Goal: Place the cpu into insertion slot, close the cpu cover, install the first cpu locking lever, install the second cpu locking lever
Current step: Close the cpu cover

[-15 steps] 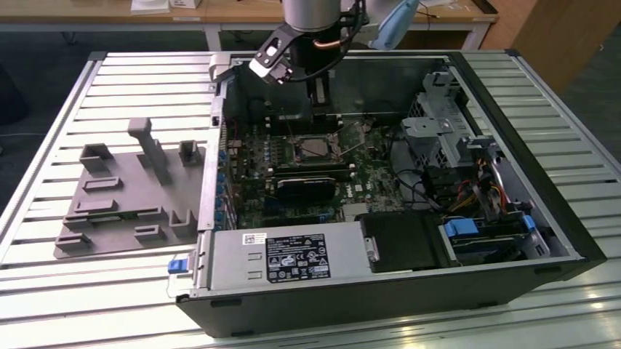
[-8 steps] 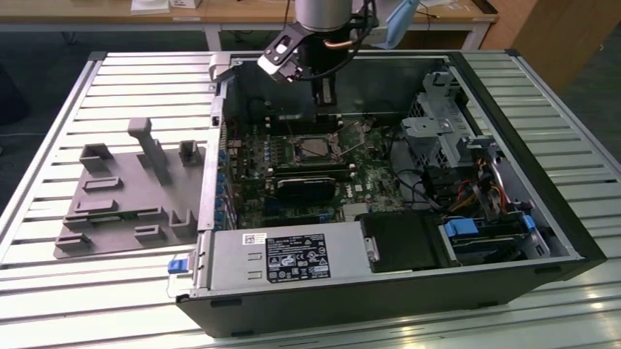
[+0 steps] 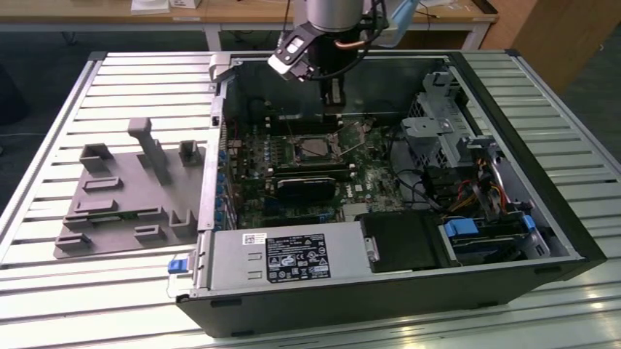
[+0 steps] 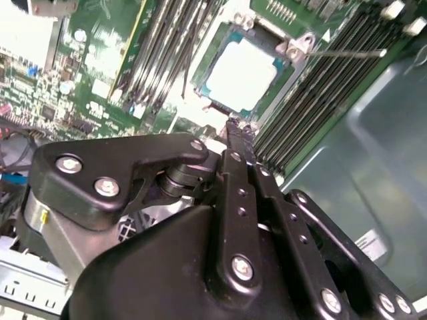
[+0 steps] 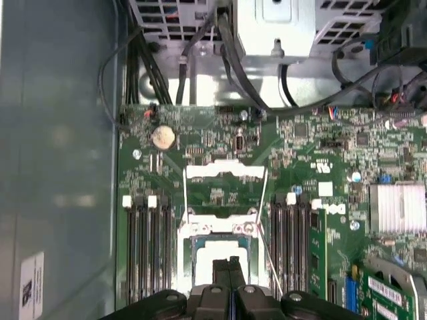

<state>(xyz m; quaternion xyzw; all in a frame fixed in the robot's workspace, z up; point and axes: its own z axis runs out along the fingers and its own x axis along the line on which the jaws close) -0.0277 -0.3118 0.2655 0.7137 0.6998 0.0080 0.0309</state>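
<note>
We see the cpu [image 5: 223,250] seated in the insertion slot [image 5: 194,263] on the green board of the open computer case [image 3: 388,309], which lies on the slatted worktop [image 3: 116,73]. In the second wrist view its face [image 4: 243,73] shows bright silver inside the socket frame. The cpu cover [image 5: 225,171] appears swung back off the socket, with bare green board visible through its window. A thin metal lever [image 4: 347,53] sticks out free beside the socket, over the long memory slots [image 4: 313,87]. The gripper [image 5: 225,262] hangs inside the case well above the board and clear of the cpu, with its fingers pressed together and nothing between them. The tips [image 4: 238,127] do not touch the chip. In the exterior view the gripper [image 3: 335,102] sits over the far side of the board. A grey fixture block [image 3: 126,196] rests on the worktop at the exterior view's left of the case.
</note>
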